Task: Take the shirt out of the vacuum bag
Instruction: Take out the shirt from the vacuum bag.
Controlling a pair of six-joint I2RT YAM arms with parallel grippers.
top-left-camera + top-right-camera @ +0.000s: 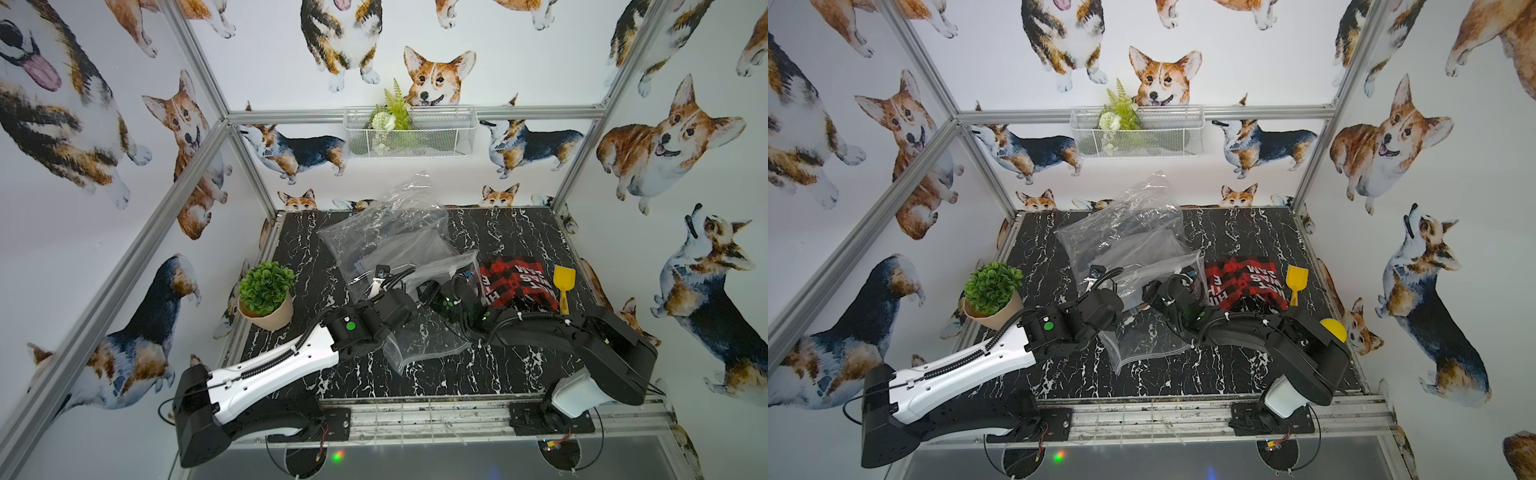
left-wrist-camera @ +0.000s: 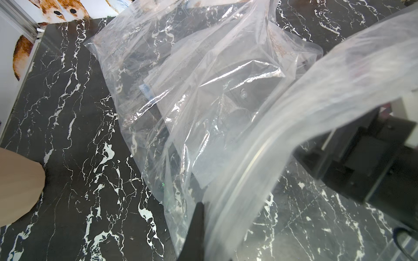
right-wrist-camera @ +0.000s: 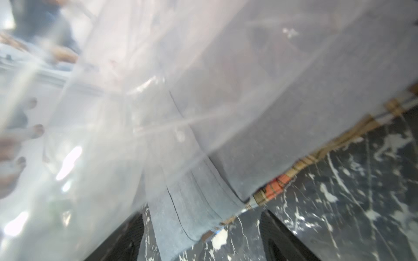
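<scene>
You can pass along the bare near bench (image 1: 436, 374); the vacuum bag (image 1: 382, 237) sprawls mid-bench, potted plant (image 1: 266, 291) crowds left, shirt (image 1: 515, 282) and scoop (image 1: 564, 286) right.

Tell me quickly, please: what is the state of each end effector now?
Left end effector: closed, pinching the vacuum bag at its edge.
Right end effector: open, holding nothing.

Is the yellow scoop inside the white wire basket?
No: the yellow scoop lies on the table beside the red plaid shirt, far from the wire basket.

Both top views overhead, facing down, sharing table (image 1: 511, 237); wrist views close-up.
</scene>
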